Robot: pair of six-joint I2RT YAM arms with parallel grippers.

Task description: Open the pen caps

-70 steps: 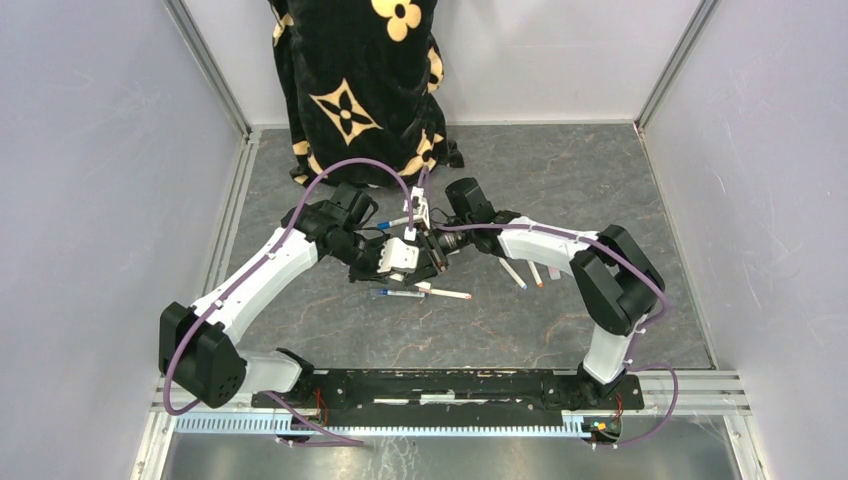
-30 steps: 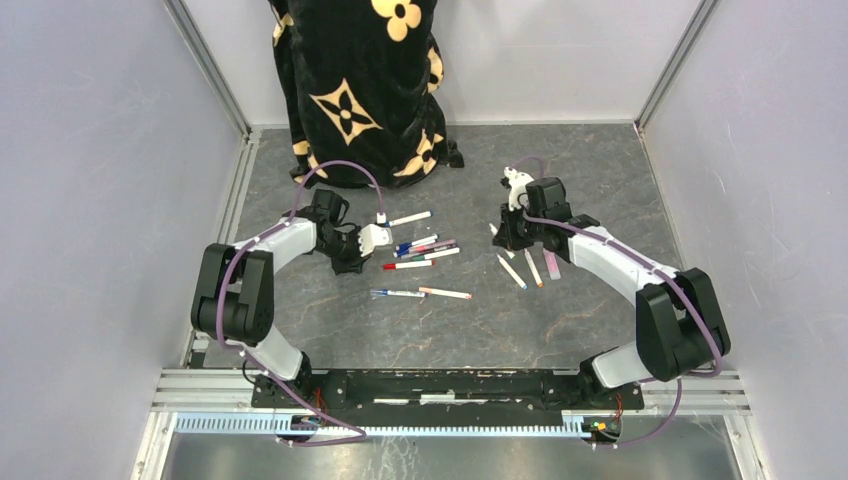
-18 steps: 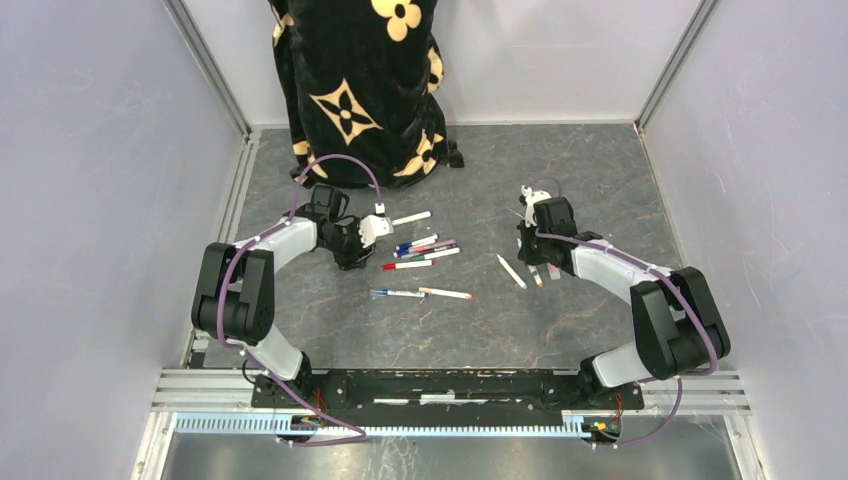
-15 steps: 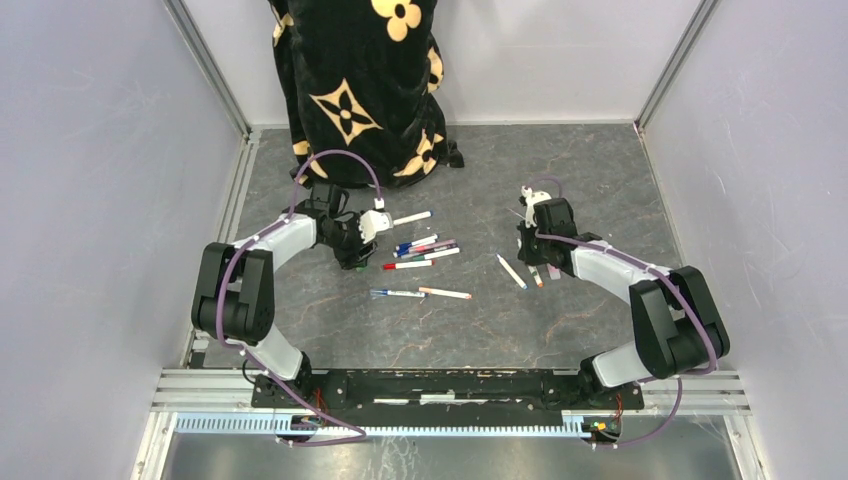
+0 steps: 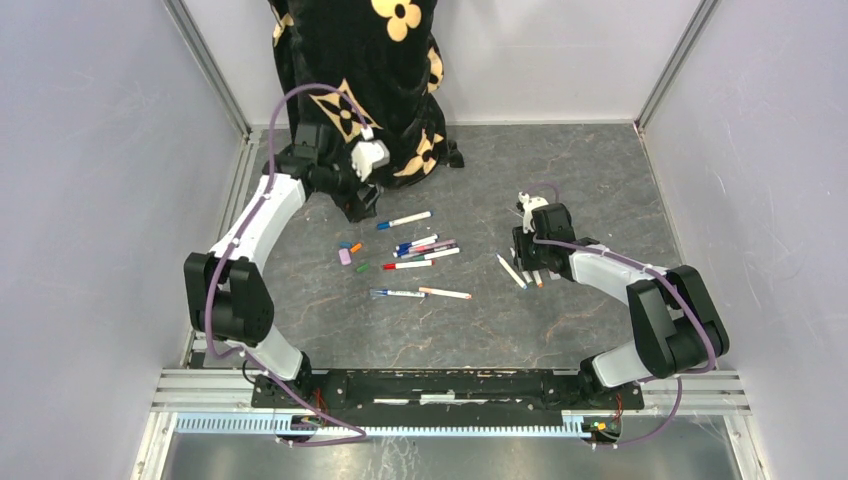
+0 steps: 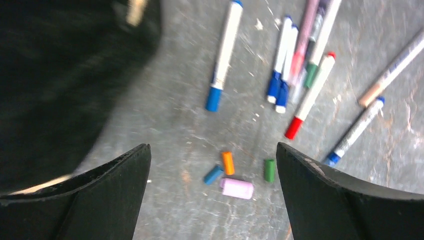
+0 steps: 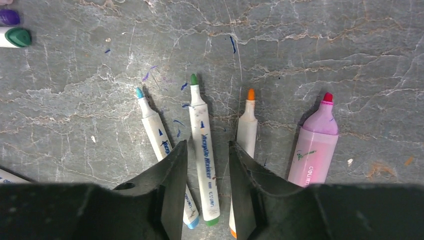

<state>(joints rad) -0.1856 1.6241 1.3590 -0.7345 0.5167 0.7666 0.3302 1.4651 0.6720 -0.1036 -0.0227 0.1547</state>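
While your left hand (image 6: 212, 150) hangs wide apart above four loose pen caps (image 6: 236, 188) on the grey table (image 6: 175, 125), your right hand (image 7: 207, 145) sits narrowly apart, straddling an uncapped green-tipped pen (image 7: 200, 125) without clamping it.

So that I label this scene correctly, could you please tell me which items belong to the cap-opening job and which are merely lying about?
Job in hand:
capped pens
uncapped pens
loose caps

Lying about:
black flower-patterned cloth
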